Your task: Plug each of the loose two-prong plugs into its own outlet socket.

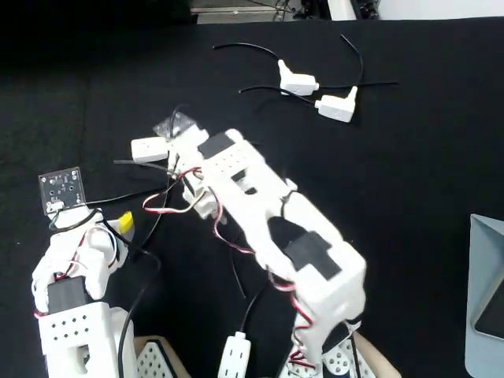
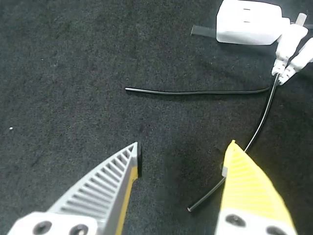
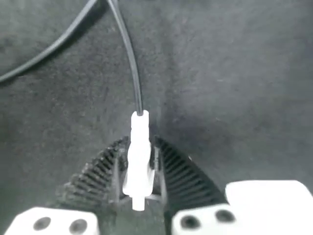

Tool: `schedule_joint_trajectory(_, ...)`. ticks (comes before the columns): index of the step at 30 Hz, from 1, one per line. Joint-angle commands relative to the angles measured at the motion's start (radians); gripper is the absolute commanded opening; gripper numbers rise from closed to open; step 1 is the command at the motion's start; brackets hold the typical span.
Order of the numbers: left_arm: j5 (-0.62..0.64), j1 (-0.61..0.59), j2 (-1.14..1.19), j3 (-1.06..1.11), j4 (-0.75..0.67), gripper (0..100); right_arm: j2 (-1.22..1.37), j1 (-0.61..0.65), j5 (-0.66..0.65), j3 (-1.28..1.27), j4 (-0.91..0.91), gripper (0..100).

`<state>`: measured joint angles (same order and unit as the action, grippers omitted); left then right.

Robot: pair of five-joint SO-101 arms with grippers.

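Since the plug (image 3: 139, 128) looks light, rigid and slick on a limp cord (image 3: 128, 54), the right gripper (image 3: 138, 149) clamps its flat sides — just beside the outlet socket (image 1: 149, 148), left of centre — while the left gripper (image 2: 185, 147) gapes empty.

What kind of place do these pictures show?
Probably a robotics test bench: a black-covered table, a left arm and right arm, with loose plugs and a socket laid out.

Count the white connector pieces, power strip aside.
6: two pieces far across the mat, one block with two loose plugs beside it, one plug clamped in the right gripper. The arm may hide others.
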<state>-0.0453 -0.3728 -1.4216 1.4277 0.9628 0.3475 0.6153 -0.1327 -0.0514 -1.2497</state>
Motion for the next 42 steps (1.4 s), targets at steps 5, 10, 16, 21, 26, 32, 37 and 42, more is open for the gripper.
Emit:
schedule_joint_trajectory(5, 0.009, -0.008, -0.008, -0.013, -0.023, 28, -0.39, -0.017, -0.005, 0.019, -0.135, 1.1)
schedule_joint_trajectory(10, 0.034, -0.008, -0.008, -0.059, -0.023, 28, -0.584, -0.011, 0.078, -0.12, -0.064, 1.1)
schedule_joint_trajectory(16, 0.137, 0.004, -0.008, -0.15, -0.023, 28, -0.837, 0.012, 0.172, -0.372, 0.135, 1.1)
schedule_joint_trajectory(21, 0.187, 0.048, -0.008, -0.188, -0.071, 28, -1.076, 0.098, 0.232, -0.593, 0.319, 1.1)
schedule_joint_trajectory(26, 0.241, 0.134, -0.006, -0.189, -0.138, 28, -1.288, 0.196, 0.247, -0.789, 0.465, 1.1)
schedule_joint_trajectory(32, 0.25, 0.243, -0.008, -0.225, -0.127, 28, -1.434, 0.213, 0.244, -0.935, 0.506, 1.1)
schedule_joint_trajectory(37, 0.244, 0.326, -0.034, -0.26, -0.126, 28, -1.442, 0.212, 0.242, -0.992, 0.503, 1.1)
schedule_joint_trajectory(42, 0.184, 0.417, -0.16, -0.292, -0.048, 28, -1.442, 0.207, 0.241, -1.013, 0.497, 1.1)
